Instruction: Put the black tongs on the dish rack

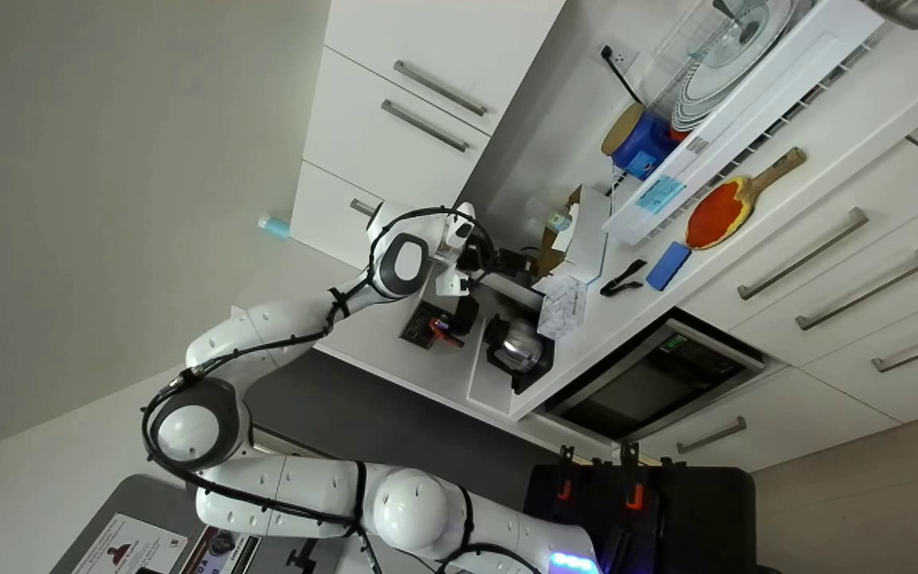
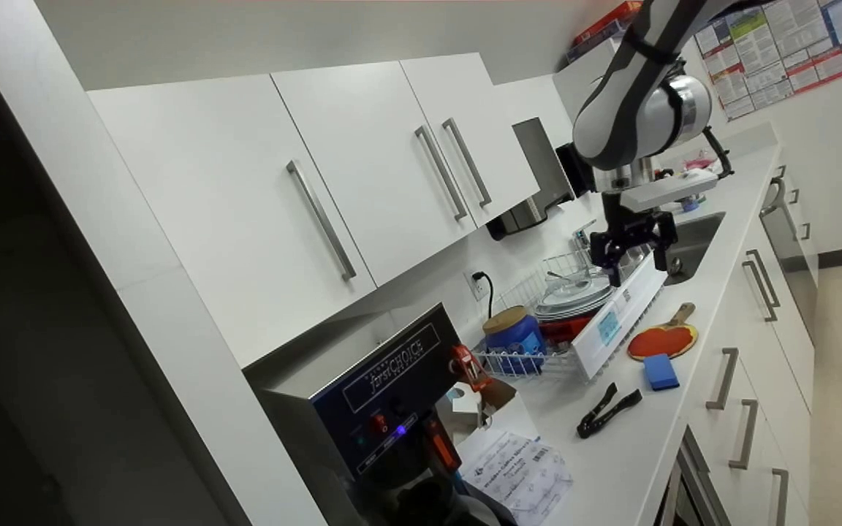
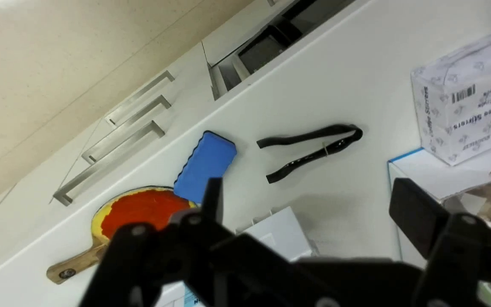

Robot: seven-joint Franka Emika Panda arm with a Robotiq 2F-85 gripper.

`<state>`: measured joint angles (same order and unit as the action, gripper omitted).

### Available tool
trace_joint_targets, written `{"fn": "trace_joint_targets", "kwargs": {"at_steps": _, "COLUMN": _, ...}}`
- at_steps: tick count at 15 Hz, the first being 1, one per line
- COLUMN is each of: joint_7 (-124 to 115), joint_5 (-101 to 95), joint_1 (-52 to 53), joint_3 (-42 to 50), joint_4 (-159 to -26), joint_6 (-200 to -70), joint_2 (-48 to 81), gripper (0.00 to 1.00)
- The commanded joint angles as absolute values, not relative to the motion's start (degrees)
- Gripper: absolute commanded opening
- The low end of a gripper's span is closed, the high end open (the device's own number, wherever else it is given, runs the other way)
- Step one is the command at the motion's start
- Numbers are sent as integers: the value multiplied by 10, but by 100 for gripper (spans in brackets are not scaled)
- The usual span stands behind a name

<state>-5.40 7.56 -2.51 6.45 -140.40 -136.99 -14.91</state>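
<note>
The black tongs lie spread in a V on the white counter. They show in both exterior views [image 1: 623,277] [image 2: 595,422] and in the wrist view [image 3: 309,136], with a thin band around one arm. The dish rack, a white wire rack with a tall white front panel, stands against the wall in both exterior views [image 1: 746,119] [image 2: 626,315]. A corner of its panel [image 3: 277,232] shows in the wrist view. My gripper [image 2: 638,272] is in the air above the counter, apart from the tongs. In the wrist view its fingers [image 3: 309,194] are wide apart with nothing between them.
A blue sponge [image 3: 205,166] and a red paddle [image 3: 143,213] lie beside the tongs along the counter's front edge. A coffee stirrer box [image 3: 467,102] and an open carton are on the other side. Plates and a blue jar [image 2: 514,340] fill the rack. A coffee machine [image 2: 392,387] stands nearby.
</note>
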Motion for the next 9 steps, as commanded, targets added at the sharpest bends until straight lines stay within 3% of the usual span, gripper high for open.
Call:
{"fn": "trace_joint_targets", "kwargs": {"at_steps": 1, "joint_7": -208, "joint_5": 56, "joint_1": -38, "joint_3": 19, "joint_4": -1316, "joint_6": -1393, "joint_2": -33, "gripper": 100}}
{"fn": "trace_joint_targets", "kwargs": {"at_steps": 9, "joint_7": -424, "joint_5": 25, "joint_1": -7, "joint_3": 34, "joint_4": -1196, "joint_6": -1426, "joint_2": 166, "gripper": 100}}
